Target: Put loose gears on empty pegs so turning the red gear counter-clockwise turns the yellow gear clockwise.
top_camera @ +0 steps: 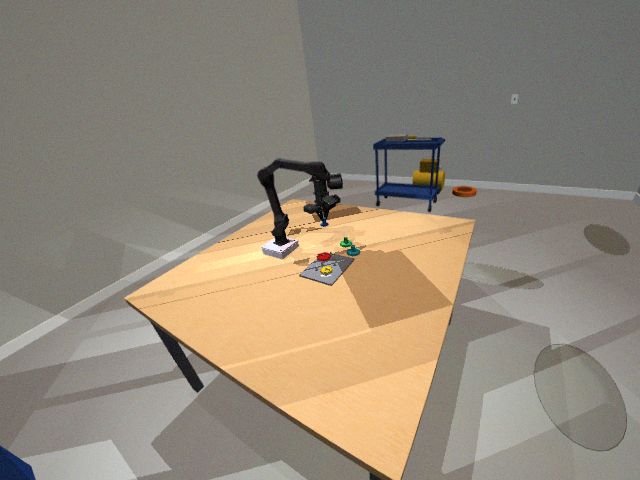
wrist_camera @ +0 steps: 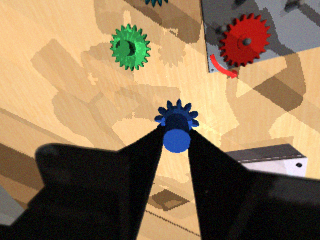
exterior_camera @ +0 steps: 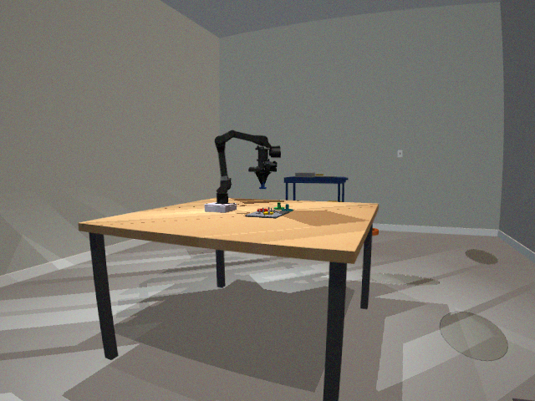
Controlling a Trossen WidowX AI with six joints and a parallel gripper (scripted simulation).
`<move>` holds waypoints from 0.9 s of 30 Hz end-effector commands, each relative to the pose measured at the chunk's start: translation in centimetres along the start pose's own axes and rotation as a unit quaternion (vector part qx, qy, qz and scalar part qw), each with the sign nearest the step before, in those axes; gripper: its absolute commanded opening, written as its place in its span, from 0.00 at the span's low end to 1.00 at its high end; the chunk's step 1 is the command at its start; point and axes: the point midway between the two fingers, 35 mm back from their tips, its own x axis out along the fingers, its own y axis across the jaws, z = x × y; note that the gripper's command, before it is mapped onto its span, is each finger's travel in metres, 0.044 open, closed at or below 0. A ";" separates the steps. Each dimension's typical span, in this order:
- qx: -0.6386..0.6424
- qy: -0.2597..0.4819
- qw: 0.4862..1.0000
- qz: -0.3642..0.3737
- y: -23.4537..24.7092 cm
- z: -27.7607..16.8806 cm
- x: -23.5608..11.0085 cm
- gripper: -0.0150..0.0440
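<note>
Wrist view: the gripper (top_camera: 324,219) (exterior_camera: 262,185) (wrist_camera: 176,132) is nearly closed, pinching the blue gear (top_camera: 324,222) (exterior_camera: 262,186) (wrist_camera: 176,122) by its stem above the table (top_camera: 330,330) (exterior_camera: 216,228) (wrist_camera: 95,117). Placing is in hand, I'd judge; next it needs carrying towards one o'clock, over the board (top_camera: 333,279) (exterior_camera: 259,215) (wrist_camera: 295,37).

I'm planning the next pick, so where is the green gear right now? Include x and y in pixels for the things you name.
The green gear (top_camera: 345,242) (exterior_camera: 278,207) (wrist_camera: 135,46) stands on the table; in the top view it is just behind the teal gear (top_camera: 353,251).

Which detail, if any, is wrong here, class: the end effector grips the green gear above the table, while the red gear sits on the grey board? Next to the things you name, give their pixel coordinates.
The gripped gear is blue (top_camera: 324,222) (exterior_camera: 262,186) (wrist_camera: 176,140), not green, as the wrist view shows; the rest stands.
</note>
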 end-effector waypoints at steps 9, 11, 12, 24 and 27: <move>0.002 -0.004 1.000 0.006 -0.2 0.0 -1.8 0.25; 0.002 -0.005 1.000 0.006 -0.3 0.4 -1.5 0.25; 0.002 -0.005 1.000 0.006 -0.3 0.7 -1.4 0.25; 0.003 -0.006 1.000 0.005 -1.0 3.5 0.1 0.25; 0.004 -0.007 1.000 0.004 -1.2 4.1 0.5 0.25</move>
